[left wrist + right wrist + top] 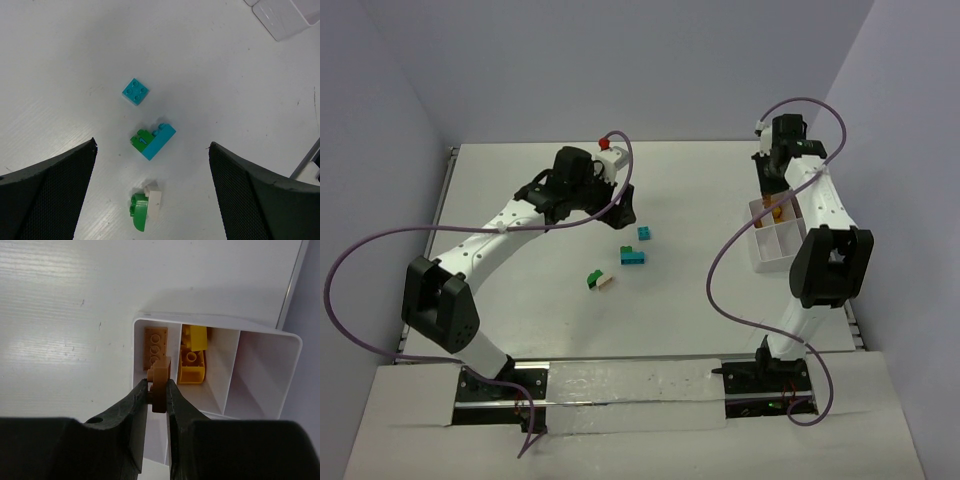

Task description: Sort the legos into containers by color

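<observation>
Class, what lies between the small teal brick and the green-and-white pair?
A larger teal brick with a green brick against it, clearest in the left wrist view.

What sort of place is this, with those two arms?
Likely a robotics lab test bench: two arms bolted to a white table, plain walls close around it, and toy bricks with a sorting tray set out as an exercise.

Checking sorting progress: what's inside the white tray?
Tray: orange brick in one compartment, yellow bricks beside it. The right tool and its brown brick hide another compartment.
</observation>
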